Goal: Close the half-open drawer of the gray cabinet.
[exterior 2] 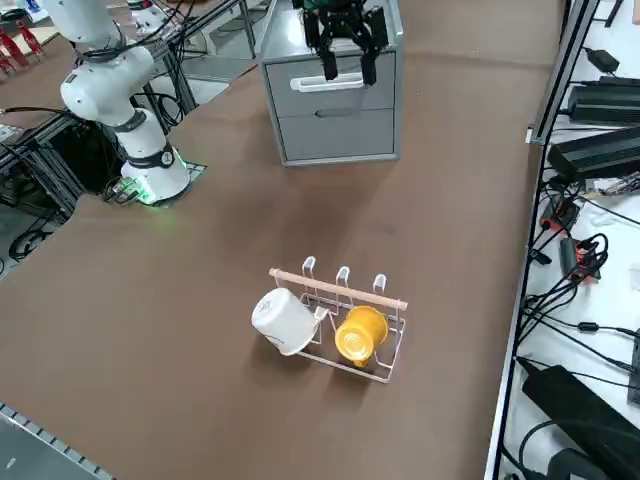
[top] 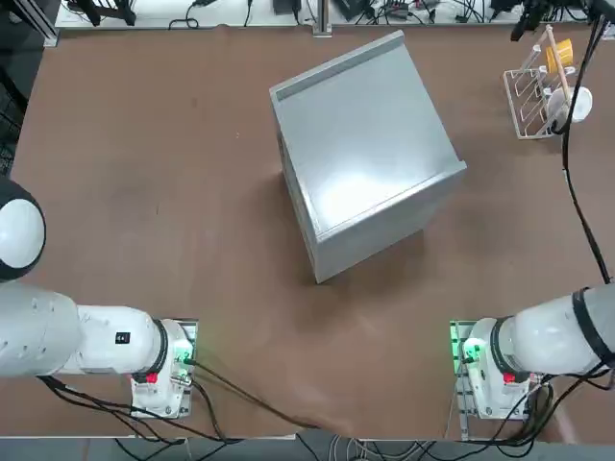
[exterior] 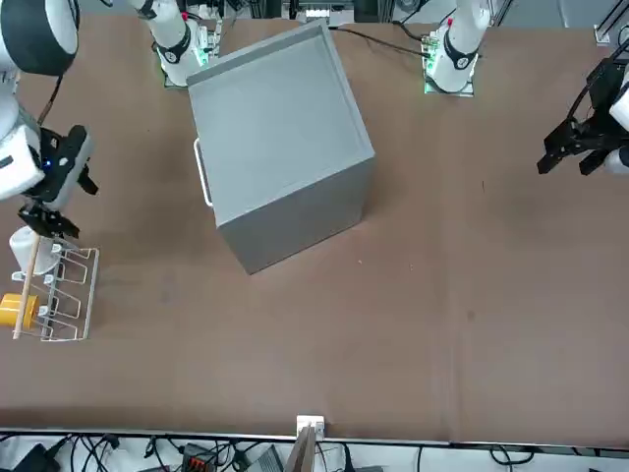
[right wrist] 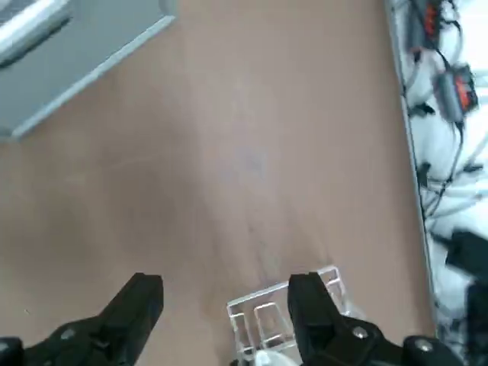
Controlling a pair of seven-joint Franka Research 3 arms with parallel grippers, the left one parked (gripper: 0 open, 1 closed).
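The gray cabinet (top: 365,144) (exterior: 275,128) (exterior 2: 335,130) stands mid-table. Its face with two gray fronts turns toward the robot's right. The upper front is the drawer (exterior 2: 300,100), with a white handle (exterior: 201,172). It looks about flush with the face, and no tan wood shows. My right gripper (exterior: 41,211) (exterior 2: 347,70) (right wrist: 225,305) hangs open and empty, high above the table. It is well away from the cabinet on the handle side, over the wire rack. In the right side view it overlaps the drawer front. A cabinet corner (right wrist: 69,53) shows in the wrist view.
A white wire rack (top: 528,96) (exterior: 69,295) (exterior 2: 390,345) (right wrist: 267,320) stands at the table's right far corner. It holds a white mug (exterior 2: 285,320), a yellow cup (exterior 2: 360,335) and a wooden rod. Bare brown tabletop (exterior 2: 330,215) lies between rack and cabinet.
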